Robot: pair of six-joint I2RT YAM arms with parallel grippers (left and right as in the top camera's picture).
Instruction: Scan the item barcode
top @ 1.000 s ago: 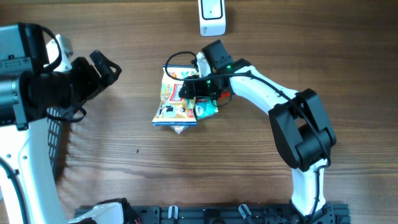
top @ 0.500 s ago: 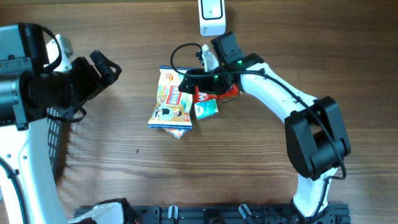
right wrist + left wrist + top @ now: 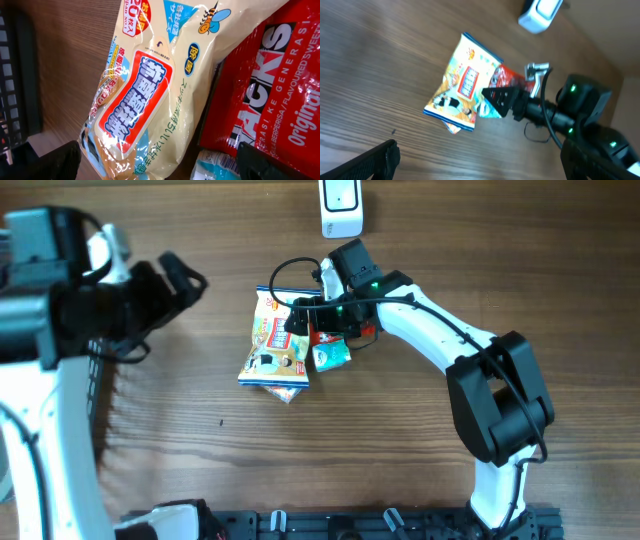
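Four items lie in a pile mid-table: a cream wipes pack point(image 3: 273, 340) point(image 3: 145, 90) point(image 3: 462, 87), a packet mostly hidden under it, a red snack bag point(image 3: 332, 337) point(image 3: 265, 85) point(image 3: 512, 77) and a small teal-and-white packet point(image 3: 331, 357) point(image 3: 220, 167) with barcode-like stripes on its edge. My right gripper point(image 3: 308, 320) point(image 3: 160, 165) hangs open just above the pile, straddling the cream pack and the red bag, holding nothing. The white scanner point(image 3: 341, 205) point(image 3: 540, 12) stands at the far edge. My left gripper point(image 3: 188, 278) point(image 3: 480, 170) is open, well left of the pile and empty.
A black cable point(image 3: 285, 275) loops from the right wrist over the top of the pile. A grey-green basket sits at the left edge. Bare wood point(image 3: 330, 450) lies in front of the pile.
The right gripper's jaws have opened wide over the pile, and the cream pack now lies slightly further left. The left arm has shifted a little to the right.
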